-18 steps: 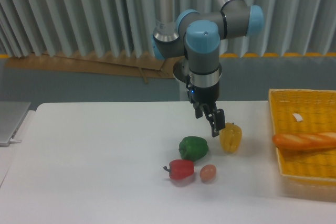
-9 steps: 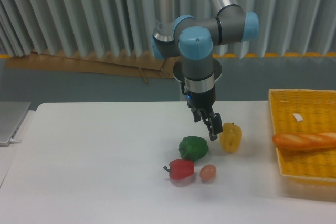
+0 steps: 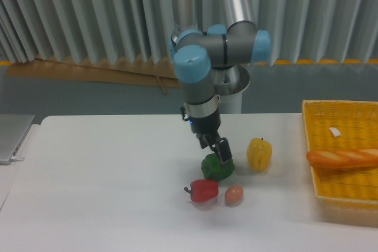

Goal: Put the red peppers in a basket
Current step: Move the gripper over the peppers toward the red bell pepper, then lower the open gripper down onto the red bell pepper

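Tool (image 3: 221, 153) moved left from yellow pepper (image 3: 259, 153) to over green pepper (image 3: 215, 168); opening unclear.

A green pepper (image 3: 214, 168) sits near the middle of the white tabletop (image 3: 106, 193), with a yellow pepper (image 3: 259, 154) standing upright just to its right. A small tan egg (image 3: 234, 195) lies in front of them, nearer the camera. Off to the right rests a long bread loaf (image 3: 342, 157), and a grey flat thing (image 3: 12, 137) lies beyond the left edge.
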